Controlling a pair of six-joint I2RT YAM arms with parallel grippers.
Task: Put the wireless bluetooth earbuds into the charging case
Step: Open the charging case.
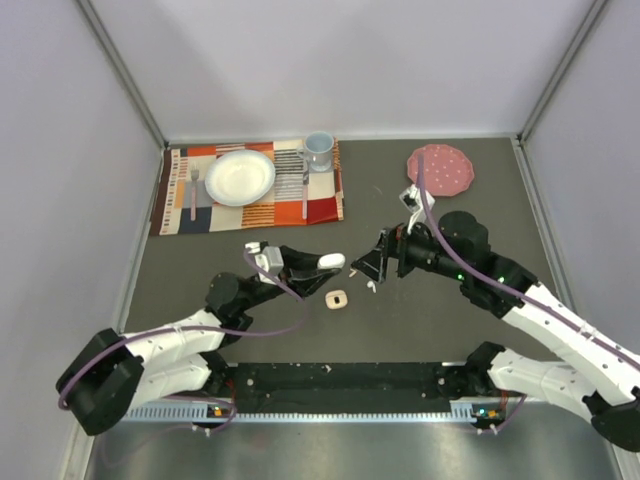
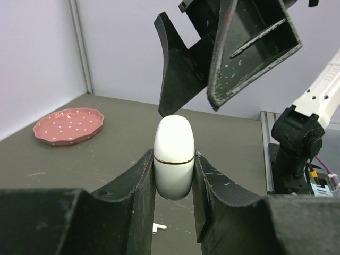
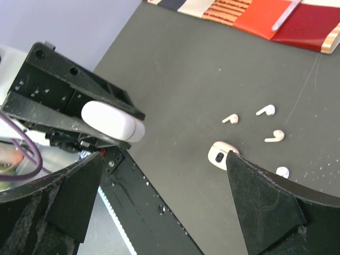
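Earbuds (image 3: 274, 136) lay loose on counter (image 3: 212, 64), none inserted; left hand (image 2: 174, 157) gripped closed charging case (image 2: 173, 141); right hand (image 1: 374, 268) hung released.

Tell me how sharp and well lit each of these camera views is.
Top view: even, soft light, no harsh shadows, tiny parts barely resolved. Left wrist view: white case sharp, with a mild sheen. Right wrist view: earbuds crisp on the table, its own dark fingers soft up close.
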